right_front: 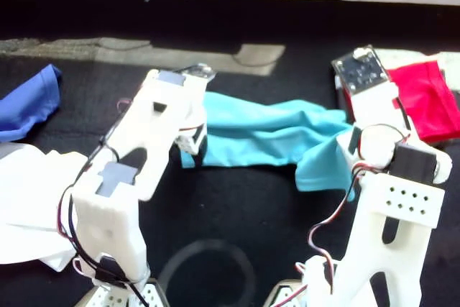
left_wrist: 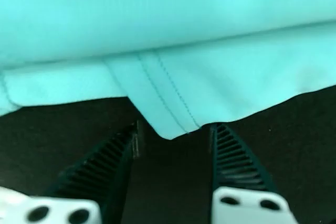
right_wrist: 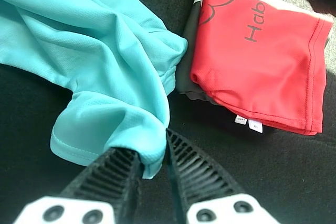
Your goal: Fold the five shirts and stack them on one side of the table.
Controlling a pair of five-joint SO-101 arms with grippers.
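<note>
Right jaws pinch teal shirt (right_wrist: 105, 66) hem; left jaws wide, straddling its other corner on counter (right_front: 237, 206). Red shirt (right_wrist: 262, 61) folded on dark garment (right_wrist: 185, 80) at right edge. Blue shirt (right_front: 29, 102), white shirt (right_front: 29, 199) unfolded; likely three remain.

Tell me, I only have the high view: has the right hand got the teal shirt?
Observer: Yes, the right hand is shut on a fold of the teal shirt.
Operator: And the other?
Observer: The left hand is open; the shirt's hem corner sits at its gap, not pinched.
Operator: Anything stacked yet?
Observer: The red shirt lies folded on a dark one.
</note>
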